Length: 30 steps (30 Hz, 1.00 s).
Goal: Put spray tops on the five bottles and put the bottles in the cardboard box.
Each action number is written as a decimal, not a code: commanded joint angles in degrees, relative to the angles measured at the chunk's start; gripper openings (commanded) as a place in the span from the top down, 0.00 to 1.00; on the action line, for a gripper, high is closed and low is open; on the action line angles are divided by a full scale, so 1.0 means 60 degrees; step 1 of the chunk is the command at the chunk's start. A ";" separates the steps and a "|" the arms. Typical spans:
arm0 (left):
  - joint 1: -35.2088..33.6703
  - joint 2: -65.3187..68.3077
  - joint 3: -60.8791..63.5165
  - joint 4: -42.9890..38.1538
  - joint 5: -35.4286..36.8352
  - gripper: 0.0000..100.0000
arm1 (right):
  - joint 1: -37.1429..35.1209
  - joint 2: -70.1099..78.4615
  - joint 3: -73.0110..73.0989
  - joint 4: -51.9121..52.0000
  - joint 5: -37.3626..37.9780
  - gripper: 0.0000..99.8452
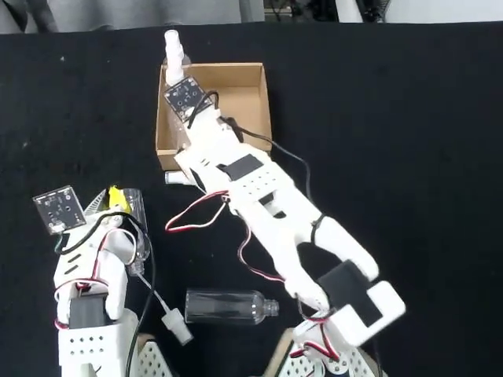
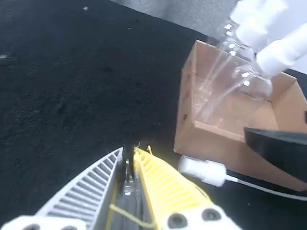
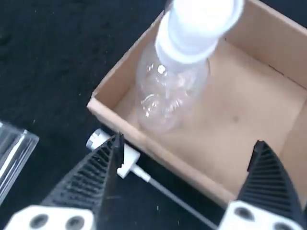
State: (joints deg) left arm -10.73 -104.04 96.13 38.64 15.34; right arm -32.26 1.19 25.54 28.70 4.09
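The plain black cloth surface (image 1: 409, 118) carries no pattern. The open brown cardboard box (image 1: 266, 94) is tan inside and out. The three clear plastic bottles (image 3: 168, 91) in it are colourless, with white spray tops (image 3: 196, 24). A loose white plastic spray top (image 2: 201, 171) trails a white tube. A lying clear plastic bottle (image 1: 224, 306) is colourless too. The left jaws are one yellow and one pale grey, both ribbed. The right jaws are black and ribbed. The white plastic left arm (image 1: 94, 290) and white plastic right arm (image 1: 267, 196) have black patches, and thin red and white wires (image 1: 196, 221) loop beside the right one.
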 commanded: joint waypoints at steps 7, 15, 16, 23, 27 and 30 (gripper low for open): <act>-0.1150 -0.0103 0.0212 -0.0440 0.0073 0.97 | -0.0176 -0.2147 -0.0330 0.2549 0.0015 0.65; -0.1209 -0.0103 0.0212 -0.0440 0.0073 0.97 | -0.0190 -0.3289 -0.0344 0.4601 0.0088 0.65; -0.1209 -0.0103 0.0212 -0.0440 0.0073 0.97 | -0.0190 -0.3451 -0.0344 0.4864 0.0073 0.65; -0.1194 -0.0103 0.0212 -0.0425 0.0073 0.97 | -0.0864 -0.4476 -0.0315 0.6828 0.0029 0.65; -0.1194 -0.0103 0.0212 -0.0425 0.0073 0.97 | -0.1597 -0.4960 0.0154 0.7253 0.0029 0.65; -0.1194 -0.0103 0.0212 -0.0410 0.0073 0.97 | -0.2095 -0.5414 0.0916 0.7209 0.0088 0.65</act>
State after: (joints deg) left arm -17.49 -104.04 96.13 37.41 15.34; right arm -41.49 -26.77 29.05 71.52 4.18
